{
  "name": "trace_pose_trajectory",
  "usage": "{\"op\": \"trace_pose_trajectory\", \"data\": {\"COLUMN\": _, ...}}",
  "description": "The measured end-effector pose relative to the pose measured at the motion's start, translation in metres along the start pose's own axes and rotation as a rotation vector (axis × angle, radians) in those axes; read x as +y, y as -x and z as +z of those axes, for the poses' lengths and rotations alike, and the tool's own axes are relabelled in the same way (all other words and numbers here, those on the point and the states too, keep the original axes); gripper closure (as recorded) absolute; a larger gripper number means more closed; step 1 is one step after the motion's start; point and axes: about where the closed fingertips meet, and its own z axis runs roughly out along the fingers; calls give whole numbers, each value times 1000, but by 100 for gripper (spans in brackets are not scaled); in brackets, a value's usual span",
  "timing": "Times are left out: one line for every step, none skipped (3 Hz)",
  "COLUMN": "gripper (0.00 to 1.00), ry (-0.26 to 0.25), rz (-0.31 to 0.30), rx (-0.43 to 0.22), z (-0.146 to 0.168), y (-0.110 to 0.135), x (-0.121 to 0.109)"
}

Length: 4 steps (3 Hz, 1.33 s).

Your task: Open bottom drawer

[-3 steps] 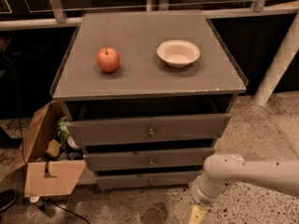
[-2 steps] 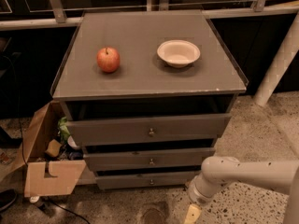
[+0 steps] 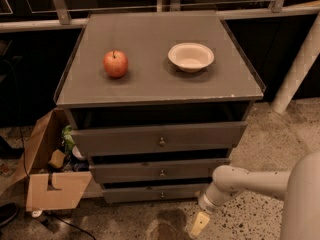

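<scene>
step: approach | bottom drawer [image 3: 145,193] lowest of three, knob [image 3: 162,194] untouched | end effector [image 3: 201,223] low by the floor, right of knob, apart; open or closed I cannot tell | next: likely move left, grip knob, pull straight out

The bottom drawer [image 3: 145,194] has a matt dark grey wooden front and a small shiny brass knob [image 3: 162,194]. The tabletop [image 3: 150,81] is smooth and matt, the apple [image 3: 115,63] glossy. The gripper [image 3: 200,223], low beside this drawer over the speckled stone floor [image 3: 260,219], looks like smooth pale plastic. The box [image 3: 47,190] is rough brown cardboard.
</scene>
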Motion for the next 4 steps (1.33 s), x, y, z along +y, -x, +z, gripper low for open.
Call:
{"op": "trace_pose_trajectory", "data": {"gripper": 0, "ry": 16, "rz": 13, "rx": -23, "z": 13, "y": -1, "x": -2}}
{"op": "trace_pose_trajectory", "data": {"gripper": 0, "ry": 2, "rz": 42, "rx": -69, "z": 42, "y": -2, "x": -19}}
{"op": "trace_pose_trajectory", "data": {"gripper": 0, "ry": -21, "rz": 71, "rx": -139, "z": 70, "y": 2, "x": -58}}
{"op": "trace_pose_trajectory", "data": {"gripper": 0, "ry": -28, "rz": 72, "rx": -141, "z": 69, "y": 3, "x": -62}}
